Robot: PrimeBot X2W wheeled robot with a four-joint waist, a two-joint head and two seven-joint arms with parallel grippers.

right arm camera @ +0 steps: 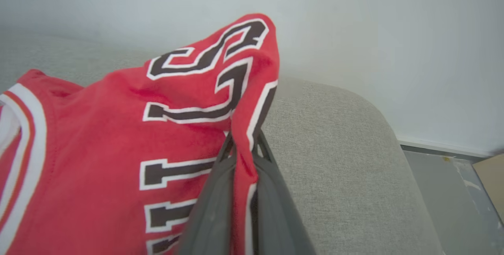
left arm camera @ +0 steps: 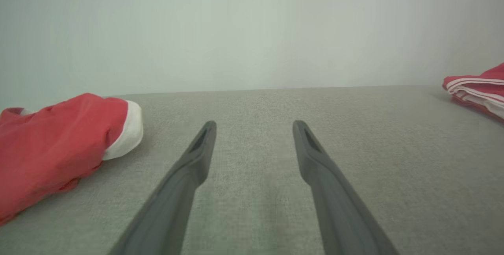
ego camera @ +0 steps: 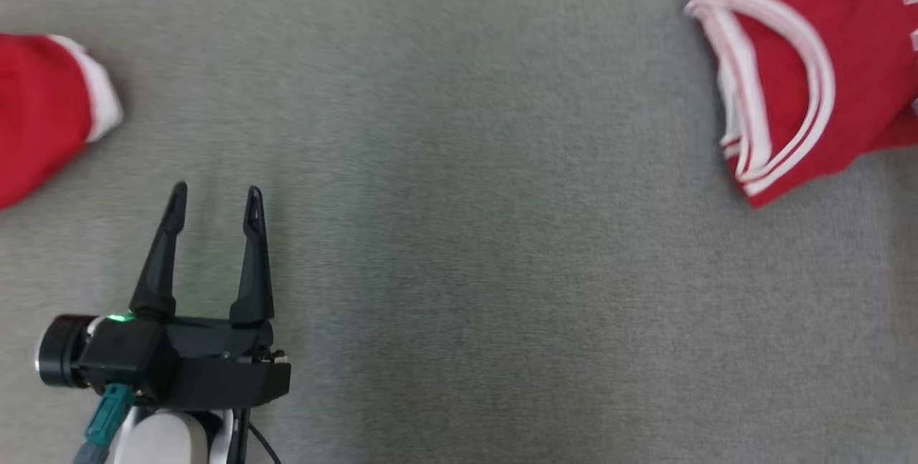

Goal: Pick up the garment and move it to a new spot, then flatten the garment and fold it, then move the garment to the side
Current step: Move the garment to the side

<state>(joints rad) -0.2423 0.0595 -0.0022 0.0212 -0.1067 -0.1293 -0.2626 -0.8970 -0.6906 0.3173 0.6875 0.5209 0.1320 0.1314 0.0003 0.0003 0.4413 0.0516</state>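
- Your right pincer (right arm camera: 244, 142) is clamped on a raised fold of the red jersey (right arm camera: 98, 148), which lies at the right side of the grey cushioned surface (ego camera: 466, 234), near its rounded edge.
- Your left pincer (ego camera: 216, 191) stands apart with nothing in it, over bare fabric; a second red cloth (ego camera: 43, 105) lies to its left.
- I judge this is the last step, the moving to the side. Next, set the jersey down at the right side, watching that the fold does not slip.
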